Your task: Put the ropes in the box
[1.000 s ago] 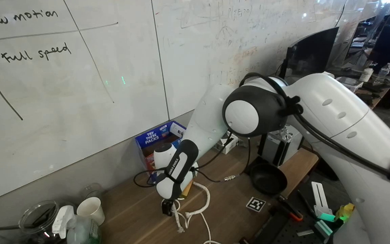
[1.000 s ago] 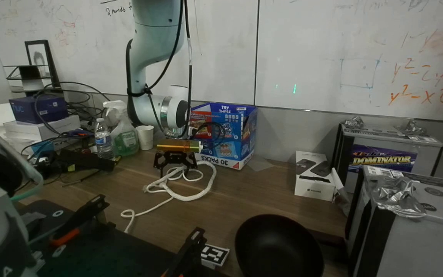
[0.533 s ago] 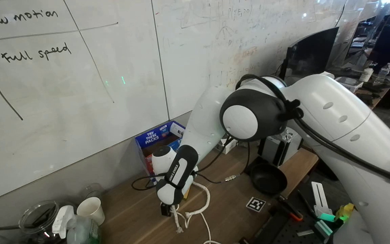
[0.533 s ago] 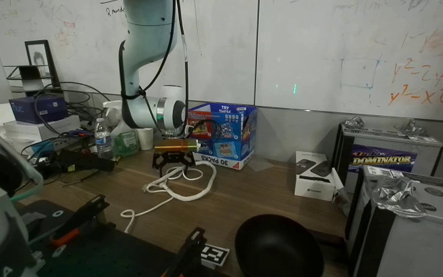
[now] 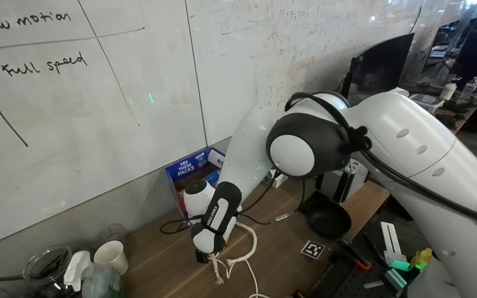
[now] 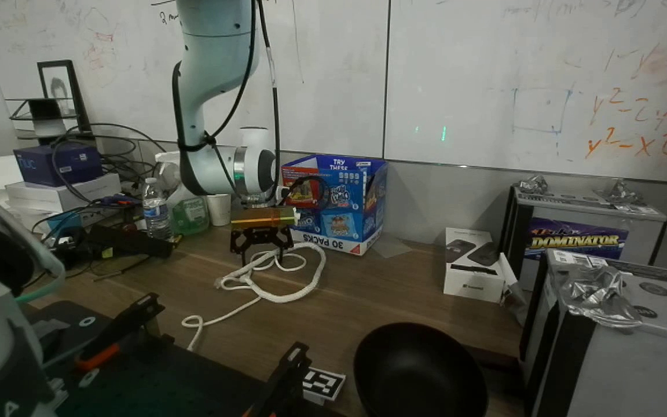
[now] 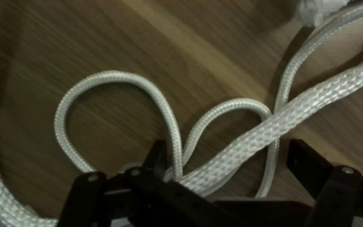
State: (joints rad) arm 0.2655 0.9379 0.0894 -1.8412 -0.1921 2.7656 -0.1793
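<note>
Black pan (image 6: pixel 420 370): closest to me, on the wood tabletop (image 6: pixel 391 295), a printed marker (image 6: pixel 323 383) near it.
Ropes (image 7: pixel 263 134): white, one thick braided length plus thinner cord; lay in loose loops on the tabletop, outside the blue box (image 6: pixel 342 200) and just in front of it. A thin tail ran out from the loops.
White carton (image 6: pixel 472 281): on the tabletop, well apart from the ropes.
Gripper (image 7: pixel 227 149): pointed straight down at the ropes, jaws wide apart, strands lying between them; had hold of nothing. Couldn't tell whether either jaw touched cord or wood.
Blue box: upright, top open, red and white print on its sides; stood behind the ropes, near the gripper; partly hidden by the arm (image 5: pixel 246 149) in an exterior view.
Spray bottle (image 6: pixel 189 217): greenish body, paper cup (image 6: pixel 221 209) just beside it, both well apart from the box.
Whiteboard (image 6: pixel 484 87): last in line, behind the box, handwriting across it.
</note>
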